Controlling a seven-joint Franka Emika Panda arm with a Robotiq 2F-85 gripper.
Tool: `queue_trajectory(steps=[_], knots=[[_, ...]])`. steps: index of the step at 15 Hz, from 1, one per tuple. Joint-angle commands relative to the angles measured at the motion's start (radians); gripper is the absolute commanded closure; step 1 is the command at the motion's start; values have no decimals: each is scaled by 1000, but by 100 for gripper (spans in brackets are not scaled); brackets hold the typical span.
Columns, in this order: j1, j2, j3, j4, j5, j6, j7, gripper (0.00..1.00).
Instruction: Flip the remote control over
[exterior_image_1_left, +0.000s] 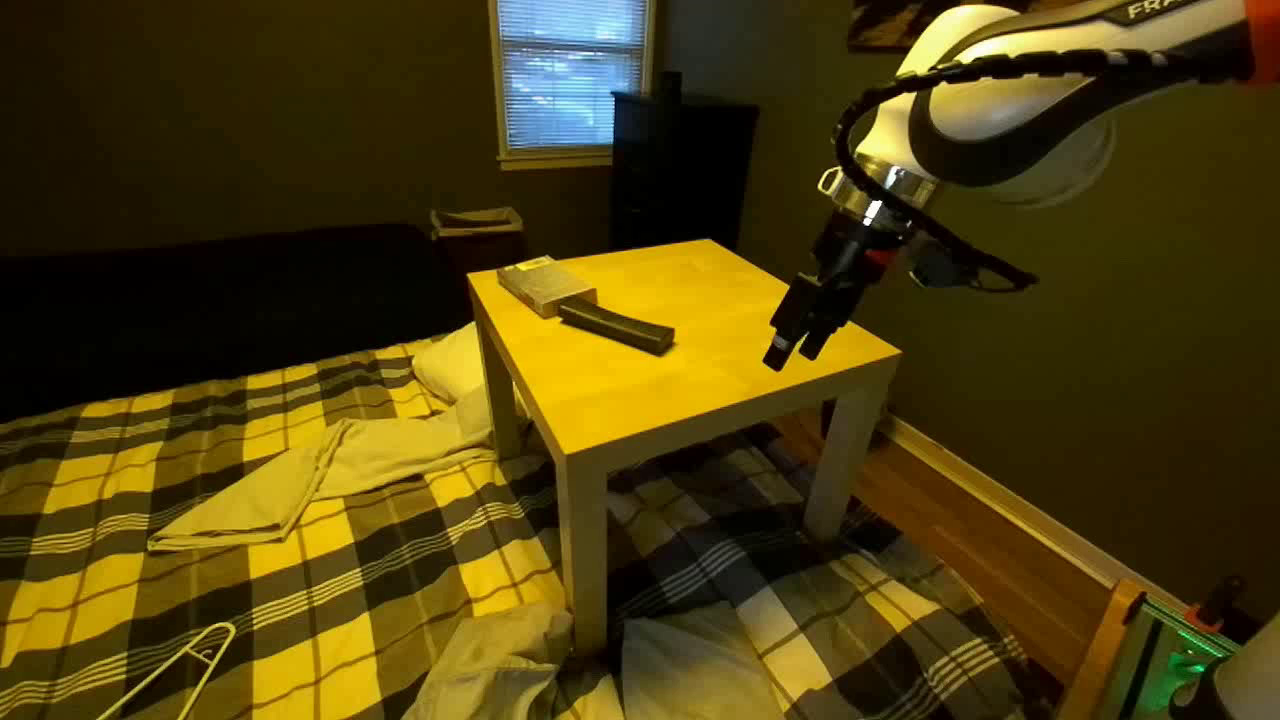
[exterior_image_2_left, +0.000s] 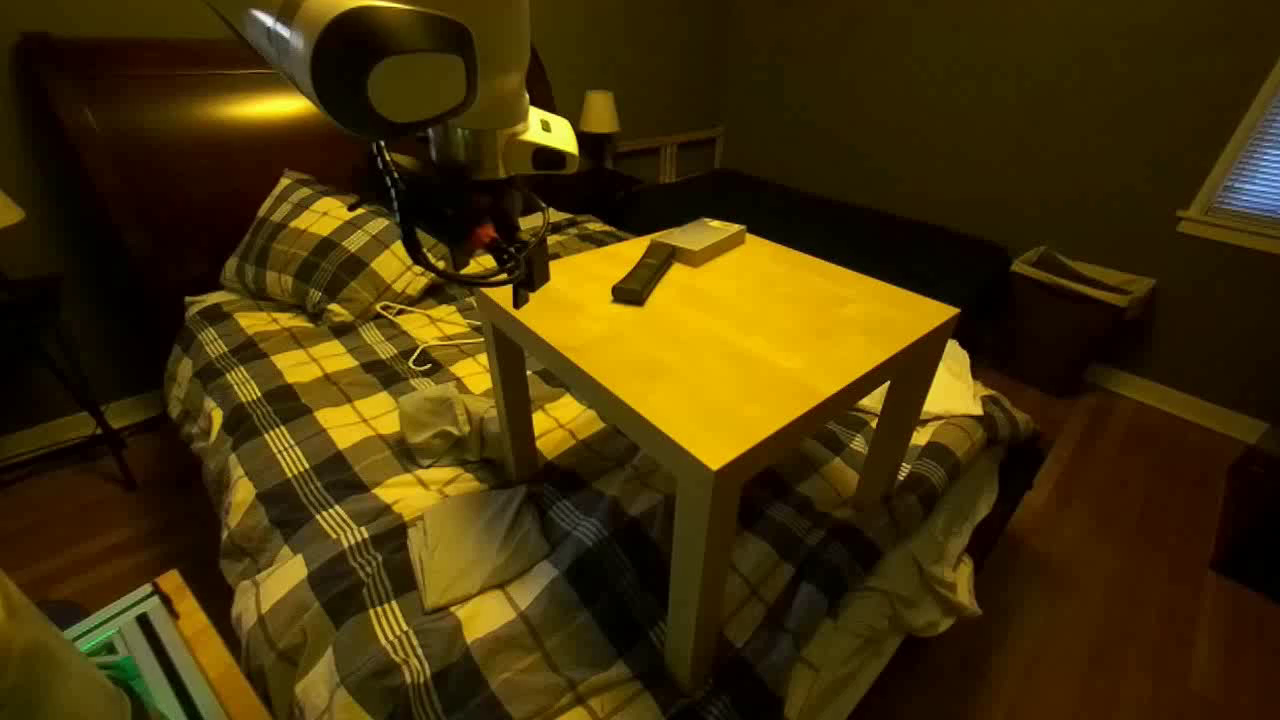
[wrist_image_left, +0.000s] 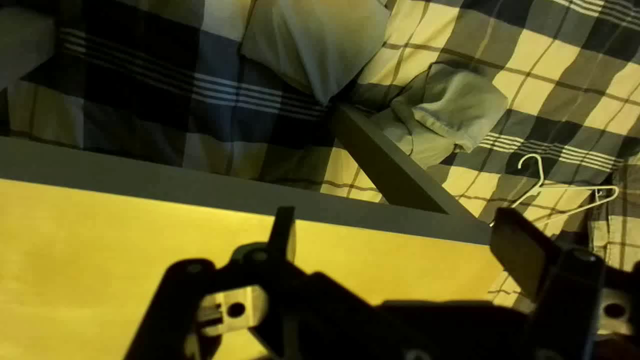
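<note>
The remote control (exterior_image_1_left: 617, 326) is a dark bar on the yellow tabletop (exterior_image_1_left: 690, 280); it also shows in an exterior view (exterior_image_2_left: 643, 276). Its far end meets or lies right beside a pale box (exterior_image_1_left: 546, 287); I cannot tell whether it leans on it. My gripper (exterior_image_1_left: 793, 352) hangs above the table near its edge, apart from the remote, and shows in an exterior view (exterior_image_2_left: 530, 285) too. In the wrist view the gripper (wrist_image_left: 395, 218) has its fingers wide apart with nothing between them. The remote is out of the wrist view.
The pale box (exterior_image_2_left: 702, 241) stands near a table corner. The table stands on a bed with a plaid cover (exterior_image_2_left: 330, 480). Grey cloths (exterior_image_2_left: 475, 545) and a white hanger (wrist_image_left: 542, 187) lie on the bed. The table's edge (wrist_image_left: 225, 197) runs below the gripper.
</note>
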Motion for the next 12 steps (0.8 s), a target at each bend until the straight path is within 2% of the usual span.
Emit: queue_trajectory(steps=[1, 6, 12], knots=[[-16, 0, 15, 2, 6, -5, -4, 0], [-16, 0, 15, 2, 6, -5, -4, 0], [-10, 245, 35, 105, 51, 65, 37, 0]])
